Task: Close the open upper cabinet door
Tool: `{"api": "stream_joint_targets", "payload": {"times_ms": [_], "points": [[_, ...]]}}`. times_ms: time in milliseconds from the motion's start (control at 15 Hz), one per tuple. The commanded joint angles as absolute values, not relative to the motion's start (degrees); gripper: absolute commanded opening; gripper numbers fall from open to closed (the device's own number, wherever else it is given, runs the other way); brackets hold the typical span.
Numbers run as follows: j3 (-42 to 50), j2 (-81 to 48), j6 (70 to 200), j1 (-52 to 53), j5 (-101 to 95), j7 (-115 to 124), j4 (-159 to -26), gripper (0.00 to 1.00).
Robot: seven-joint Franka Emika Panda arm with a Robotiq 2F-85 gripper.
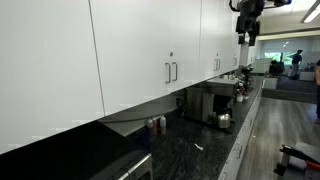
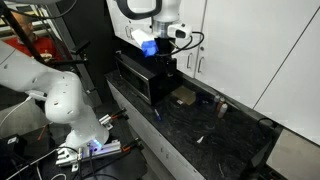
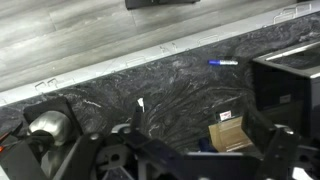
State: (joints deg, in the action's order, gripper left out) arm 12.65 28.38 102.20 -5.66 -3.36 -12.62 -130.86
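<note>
A row of glossy white upper cabinet doors with slim silver handles [image 1: 170, 72] runs along the wall in both exterior views [image 2: 193, 62]. At the far end of the row a narrow shadowed panel [image 1: 243, 52] juts out from the cabinet line; it looks like the open upper cabinet door, but I cannot tell for sure. My gripper [image 1: 246, 22] hangs well short of this panel. It shows with blue tape above a black appliance [image 2: 152, 47]. In the wrist view its fingers [image 3: 185, 155] look spread and empty, facing down at the counter.
A black marbled countertop [image 3: 170, 85] lies below, with a blue pen [image 3: 222, 62], a small cardboard box [image 3: 232, 132], a metal kettle [image 3: 45, 125] and a black appliance [image 2: 145, 78]. A coffee machine [image 1: 220, 105] stands on the counter. People stand far back [image 1: 296, 60].
</note>
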Motion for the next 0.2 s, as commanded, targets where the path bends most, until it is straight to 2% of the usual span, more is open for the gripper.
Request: {"api": "stream_joint_targets", "payload": {"times_ms": [0, 133], "points": [[12.27, 32.9, 95.01, -7.59, -3.82, -11.64, -133.41, 1.0], [12.53, 31.59, 96.11, -6.85, -3.35, -12.25, -131.99, 1.0]]}}
